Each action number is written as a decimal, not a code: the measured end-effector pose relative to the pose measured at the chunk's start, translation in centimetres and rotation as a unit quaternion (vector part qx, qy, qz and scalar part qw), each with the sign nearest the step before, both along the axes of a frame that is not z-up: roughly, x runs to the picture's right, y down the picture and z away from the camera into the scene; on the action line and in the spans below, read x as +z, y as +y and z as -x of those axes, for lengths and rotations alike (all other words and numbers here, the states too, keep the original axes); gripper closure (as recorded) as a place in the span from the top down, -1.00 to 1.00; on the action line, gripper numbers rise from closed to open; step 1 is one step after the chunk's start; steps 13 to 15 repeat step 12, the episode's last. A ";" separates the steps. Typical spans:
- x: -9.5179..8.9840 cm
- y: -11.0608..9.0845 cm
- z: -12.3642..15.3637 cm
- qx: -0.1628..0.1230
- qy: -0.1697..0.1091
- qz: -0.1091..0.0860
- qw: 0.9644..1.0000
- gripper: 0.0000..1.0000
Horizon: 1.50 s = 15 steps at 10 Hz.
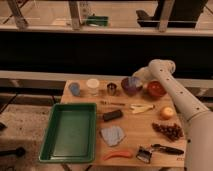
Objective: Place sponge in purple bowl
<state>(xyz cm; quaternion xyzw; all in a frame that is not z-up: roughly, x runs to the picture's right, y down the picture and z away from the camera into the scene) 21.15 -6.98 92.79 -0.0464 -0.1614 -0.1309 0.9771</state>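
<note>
Right at the far edge of the wooden surface [150, 141], the white arm [175, 92] reaches in from the right side and bends down toward the purple bowl [131, 86]. The end effector [134, 80] sits over the bowl's rim, touching it or just above it; I cannot tell which. Whether it is open, closed or gripping anything cannot be told either.

A dark rectangular block that appears to be the sponge [112, 115] lies flat near the middle of the surface, well apart from the purple bowl and just beside the right wall of the green tray [70, 131], which fills the left side down to the near left corner.

Along the far edge, from the left corner, stand a blue cup [75, 88], a white cup [92, 86] and a small metal cup [111, 89], then the purple bowl and a red bowl [156, 89] just beside it.

A banana [142, 107] lies between the sponge and an orange fruit [166, 112] near the right edge. A bunch of dark grapes [170, 131] lies nearer the front. A blue-grey cloth [112, 135] lies in front of the sponge, with an orange carrot [118, 155] and a peeler [146, 154] along the near edge.
</note>
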 end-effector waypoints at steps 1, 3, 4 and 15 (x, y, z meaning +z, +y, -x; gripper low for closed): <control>-0.2 -0.2 0.1 -0.001 -0.007 -0.002 1.000 -0.41; -0.7 -0.6 1.4 -0.016 -0.025 -0.006 1.000 0.24; -0.7 -0.6 1.6 -0.019 -0.028 -0.005 0.999 0.40; -0.3 -0.7 1.8 -0.025 -0.012 -0.003 1.000 0.60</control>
